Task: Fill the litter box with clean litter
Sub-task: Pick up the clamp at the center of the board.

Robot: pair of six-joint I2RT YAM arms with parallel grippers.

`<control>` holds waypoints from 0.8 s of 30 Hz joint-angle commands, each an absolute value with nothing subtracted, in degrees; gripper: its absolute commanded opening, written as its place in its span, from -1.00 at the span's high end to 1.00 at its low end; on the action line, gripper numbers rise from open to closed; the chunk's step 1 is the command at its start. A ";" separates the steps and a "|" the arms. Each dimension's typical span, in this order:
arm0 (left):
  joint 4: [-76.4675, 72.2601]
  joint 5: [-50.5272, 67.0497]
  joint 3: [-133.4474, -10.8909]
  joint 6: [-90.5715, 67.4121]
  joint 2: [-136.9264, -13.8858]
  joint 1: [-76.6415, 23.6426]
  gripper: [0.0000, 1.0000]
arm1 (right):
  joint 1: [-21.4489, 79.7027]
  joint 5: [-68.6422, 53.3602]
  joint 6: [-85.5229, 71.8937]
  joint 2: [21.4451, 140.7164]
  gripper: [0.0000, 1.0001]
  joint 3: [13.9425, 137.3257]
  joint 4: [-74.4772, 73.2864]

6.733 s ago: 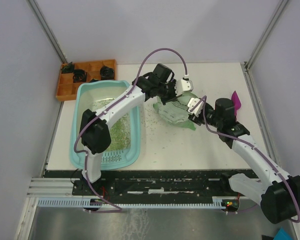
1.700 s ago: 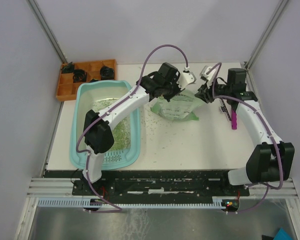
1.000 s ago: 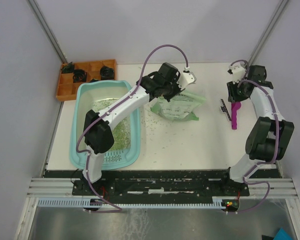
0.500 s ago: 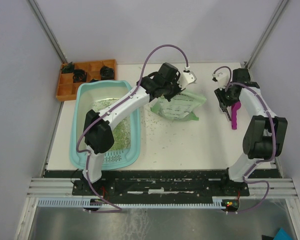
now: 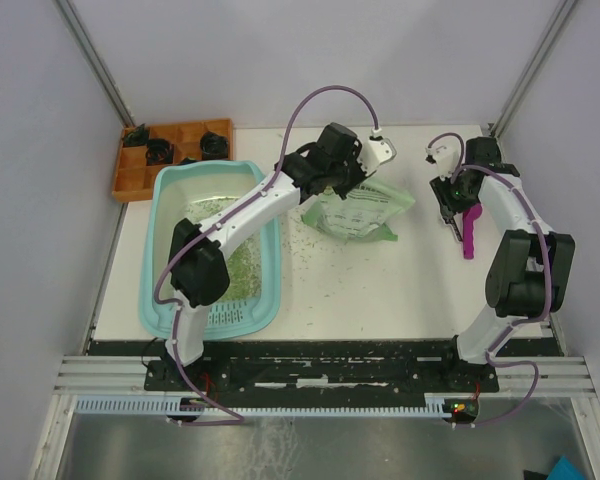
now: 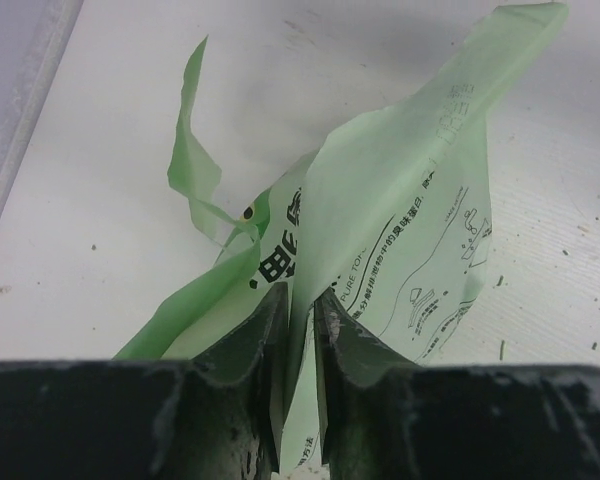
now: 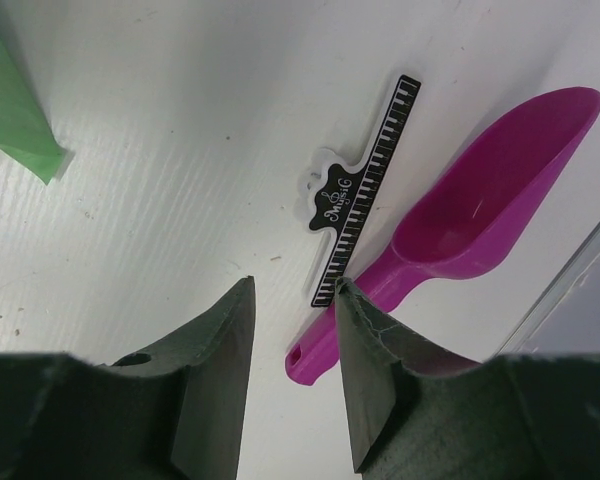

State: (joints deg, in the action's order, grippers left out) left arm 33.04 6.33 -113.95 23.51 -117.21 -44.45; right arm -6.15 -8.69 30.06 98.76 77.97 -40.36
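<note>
Left arm reaches out across the litter box (image 5: 208,169), which holds litter (image 5: 242,262); its claw (image 6: 300,296) is barely parted around the bag (image 6: 400,230), grip unclear. Right arm reaches forward, its claw (image 7: 292,290) half open and empty over the scoop (image 7: 480,200)

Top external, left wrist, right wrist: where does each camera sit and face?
Top external: above, behind the bases, looking down on the table; both arms show.
Left wrist: looks along left gripper at the bag, caught between its fingers.
Right wrist: looks down past open right gripper at scoop and clip.
Shared: top and left wrist show the bag.
</note>
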 commanded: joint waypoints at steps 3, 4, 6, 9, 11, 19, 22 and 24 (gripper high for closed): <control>25.82 10.21 -116.85 20.49 -116.36 -45.13 0.51 | -6.28 -7.42 28.90 98.91 0.09 79.78 -39.12; 25.02 10.46 -116.77 20.15 -116.10 -45.16 0.51 | -6.29 -7.39 28.77 99.00 0.10 79.94 -39.23; 23.60 11.09 -116.54 19.55 -115.31 -45.18 0.50 | -6.37 -7.24 28.51 99.18 0.10 80.14 -39.24; 22.09 11.69 -116.58 18.79 -114.55 -45.23 0.49 | -6.41 -7.21 28.27 99.10 0.11 80.16 -39.16; 21.33 11.62 -116.63 18.59 -113.92 -45.28 0.49 | -6.39 -7.06 27.86 98.86 0.11 80.11 -38.78; 17.75 11.58 -116.85 17.94 -110.88 -45.25 0.48 | -6.49 -7.19 27.20 97.68 0.10 79.40 -36.47; 16.28 11.66 -116.64 17.32 -109.41 -45.30 0.48 | -6.50 -6.87 27.17 97.99 0.11 79.71 -36.43; 15.33 11.74 -116.38 16.98 -108.57 -45.34 0.48 | -6.48 -6.66 27.08 98.17 0.10 79.74 -36.39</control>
